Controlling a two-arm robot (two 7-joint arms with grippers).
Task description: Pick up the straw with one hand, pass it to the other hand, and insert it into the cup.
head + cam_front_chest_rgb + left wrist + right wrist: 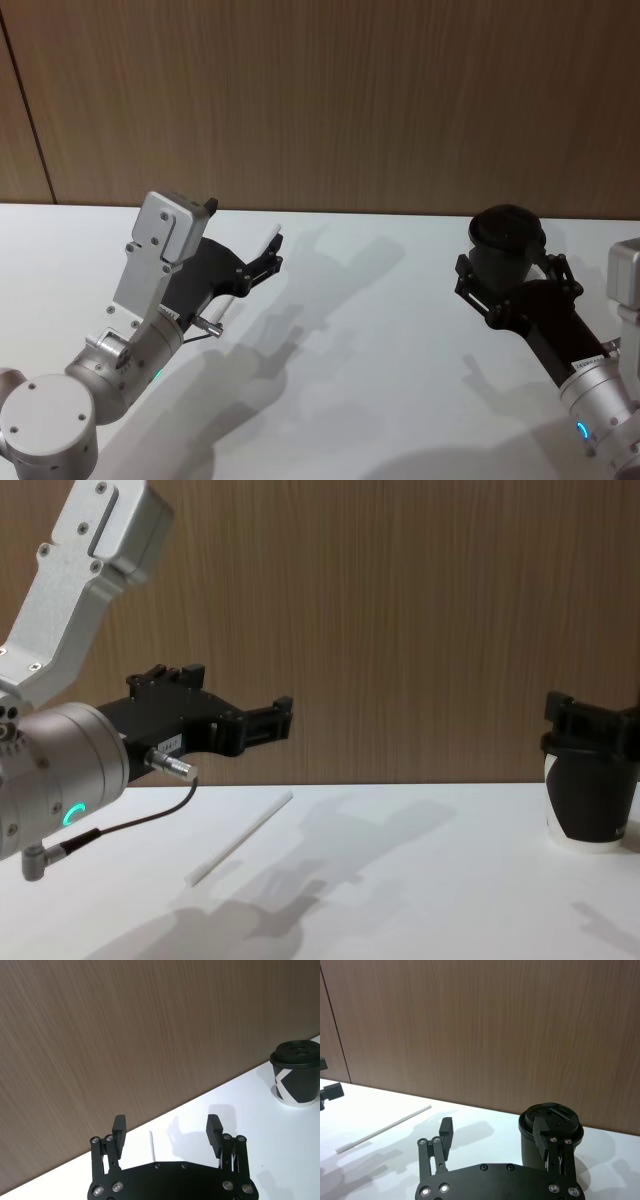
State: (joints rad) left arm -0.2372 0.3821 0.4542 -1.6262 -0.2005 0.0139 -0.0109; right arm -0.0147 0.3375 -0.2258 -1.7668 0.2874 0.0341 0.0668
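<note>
Left gripper [167, 1127]: raised above the white table [420, 880], jaws spread wide, holding nothing.
Straw [240, 840]: flat on the table below the left gripper, untouched, slanting towards the wood-panelled wall [420, 630].
Right gripper [492, 1127]: jaws wide and empty, just beside the cup at lid height.
Cup [295, 1077]: black, lidded, upright, on the right near the wall.
Open room: bare table between straw and cup.
</note>
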